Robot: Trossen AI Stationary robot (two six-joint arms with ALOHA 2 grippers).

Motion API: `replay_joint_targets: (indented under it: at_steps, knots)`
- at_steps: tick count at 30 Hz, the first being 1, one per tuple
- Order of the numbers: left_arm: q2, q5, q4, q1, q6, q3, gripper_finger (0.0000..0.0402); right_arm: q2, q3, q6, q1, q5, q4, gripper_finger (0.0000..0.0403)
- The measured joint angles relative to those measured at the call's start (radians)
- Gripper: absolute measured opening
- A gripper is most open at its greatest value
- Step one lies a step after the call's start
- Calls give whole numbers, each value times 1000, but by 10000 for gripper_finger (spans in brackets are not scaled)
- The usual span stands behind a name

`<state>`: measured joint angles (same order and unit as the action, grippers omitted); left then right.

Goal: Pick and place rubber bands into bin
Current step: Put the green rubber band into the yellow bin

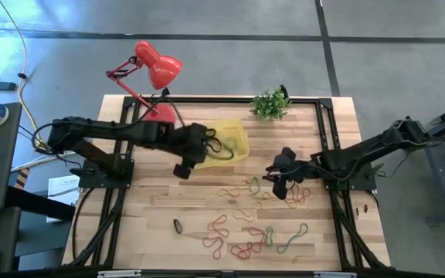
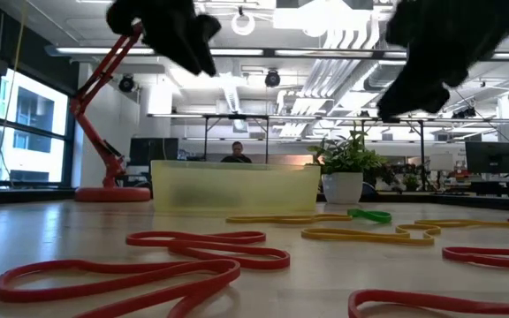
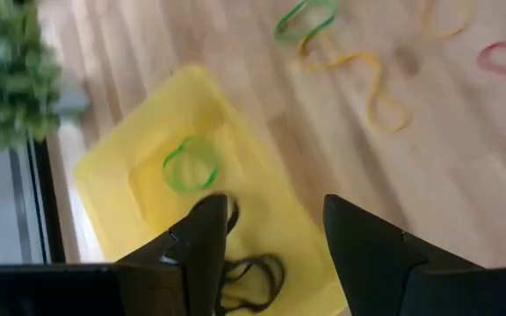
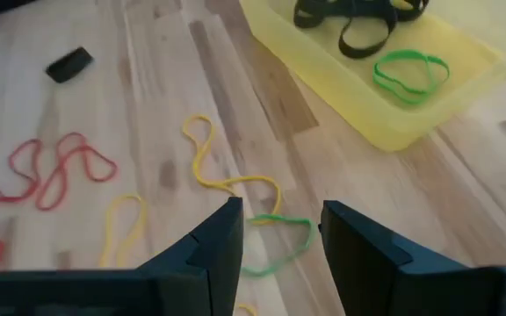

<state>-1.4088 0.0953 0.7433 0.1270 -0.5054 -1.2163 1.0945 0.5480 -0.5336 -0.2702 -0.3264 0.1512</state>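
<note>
- Holding a green rubber band (image 3: 190, 164) and several black rubber bands (image 4: 351, 17): the yellow bin (image 1: 234, 143), set at the tabletop's (image 1: 153, 208) far side near a small potted plant (image 1: 270, 103).
- Hovering over the bin's near edge, fingers apart, nothing held: left pincer (image 3: 275, 241).
- Hanging above loose bands (image 1: 246, 232) strewn across the tabletop, fingers apart, nothing held: right pincer (image 4: 279, 233).

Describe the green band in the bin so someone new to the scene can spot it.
Start at the yellow bin at the back of the table, between the red lamp and the small plant. Inside it lies one green band, beside a tangle of black bands. It is the only green loop inside the bin; the other green ones lie out on the wood.
</note>
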Motion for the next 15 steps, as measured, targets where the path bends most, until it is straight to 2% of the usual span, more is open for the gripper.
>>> replay_joint_targets:
  at_steps: [3,6,11,15]
  knots:
    - [26,54,-3,-67,36,0,179,11,-87,1,12,0,-94,145]
    - [46,96,-13,-116,85,0,178,40,-138,-30,28,42,-169,145]
    - [66,149,-23,-176,142,0,178,120,-143,-11,47,149,-252,145]
    - [65,182,-18,-203,173,0,178,208,-101,38,48,156,-259,145]
